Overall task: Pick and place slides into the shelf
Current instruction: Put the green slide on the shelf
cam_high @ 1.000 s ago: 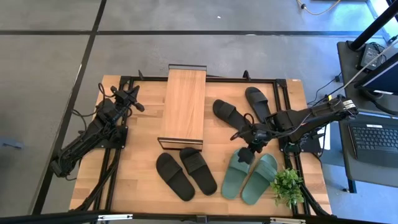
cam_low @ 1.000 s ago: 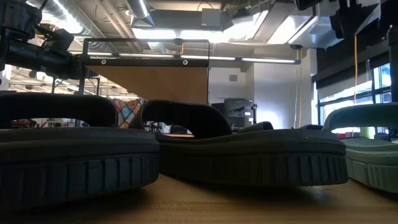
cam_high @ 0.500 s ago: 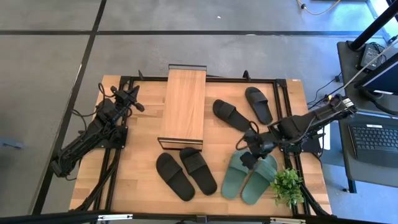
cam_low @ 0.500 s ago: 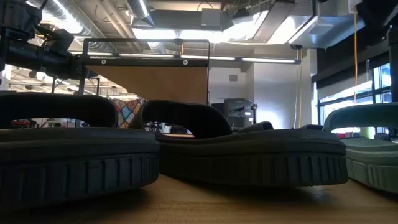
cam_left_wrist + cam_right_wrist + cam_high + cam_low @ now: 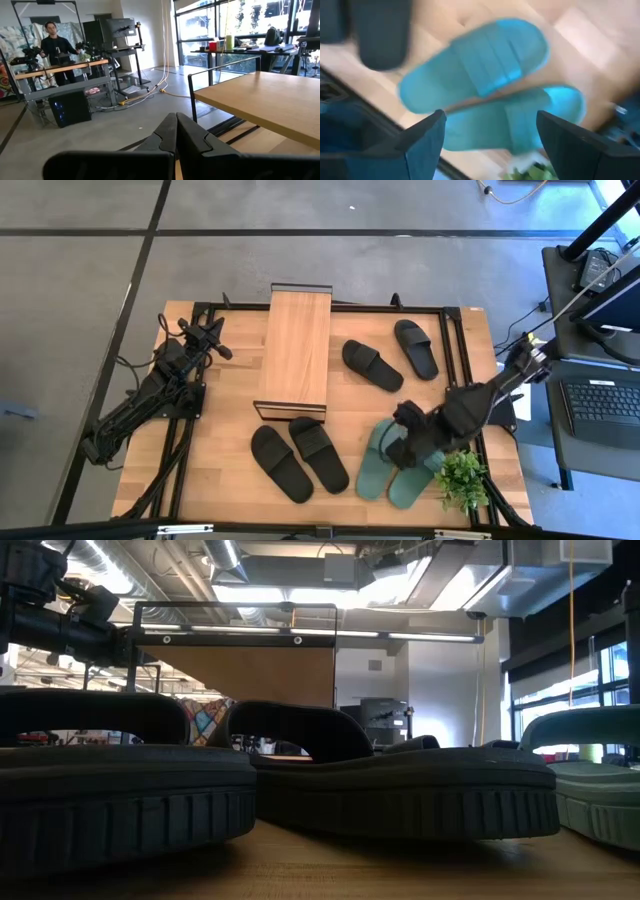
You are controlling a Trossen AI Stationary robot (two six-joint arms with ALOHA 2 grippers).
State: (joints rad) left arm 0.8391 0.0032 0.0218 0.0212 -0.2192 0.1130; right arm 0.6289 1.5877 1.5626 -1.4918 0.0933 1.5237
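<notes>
Two green slides [image 5: 378, 460] [image 5: 415, 470] lie side by side, soles down, at the table's near right. My right gripper [image 5: 405, 448] hangs above them, pointing down, open, touching nothing. In the right wrist view its gripper [image 5: 490, 135] straddles the view of both green slides [image 5: 475, 65] [image 5: 515, 120]. One black pair [image 5: 282, 464] [image 5: 320, 452] lies near the shelf's near end, another [image 5: 372, 365] [image 5: 416, 348] to its right. The shelf [image 5: 293, 355] stands mid-table. My left gripper [image 5: 210, 340] rests shut at the far left.
A small potted plant [image 5: 462, 478] stands at the near right corner, close to the green slides. A laptop [image 5: 605, 405] sits on a side desk off the table's right. A person [image 5: 52, 45] stands far off in the room.
My right gripper has swung toward the table's near edge, from beside the far black pair to above the green slides. It has tipped over from a slant until it points down. Its arm has left the top right of the low view.
</notes>
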